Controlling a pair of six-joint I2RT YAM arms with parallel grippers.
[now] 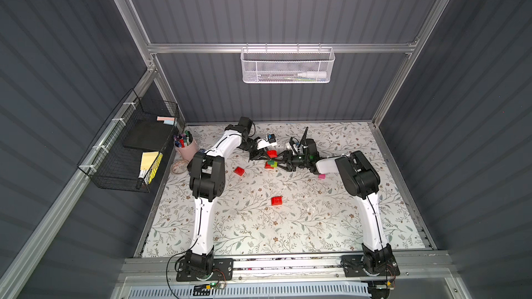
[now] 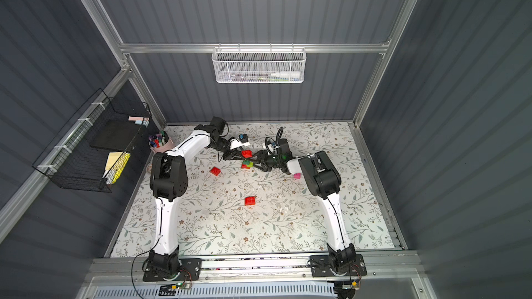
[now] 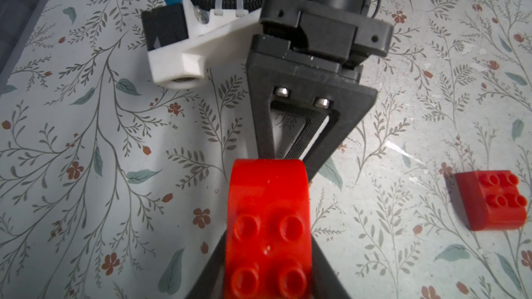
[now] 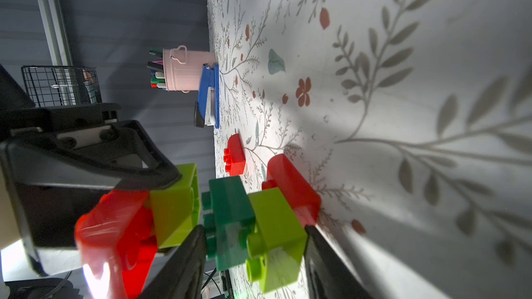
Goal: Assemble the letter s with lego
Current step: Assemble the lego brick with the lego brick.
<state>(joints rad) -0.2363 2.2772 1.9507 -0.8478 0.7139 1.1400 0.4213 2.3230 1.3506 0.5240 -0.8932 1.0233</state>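
Red studded plastic brick (image 3: 267,197), clamped in the left claw (image 3: 266,271) just above the green-and-red brick stack (image 4: 230,205) near the floral tabletop's (image 1: 259,225) far edge, could topple it if pressed askew; right claw (image 4: 253,228) straddles it, grip unclear.

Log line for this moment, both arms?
left gripper: shut on red rounded studded brick | right gripper: fingers flank dark-green, lime and red brick stack on table, grip unclear | loose: two red bricks, one pink brick
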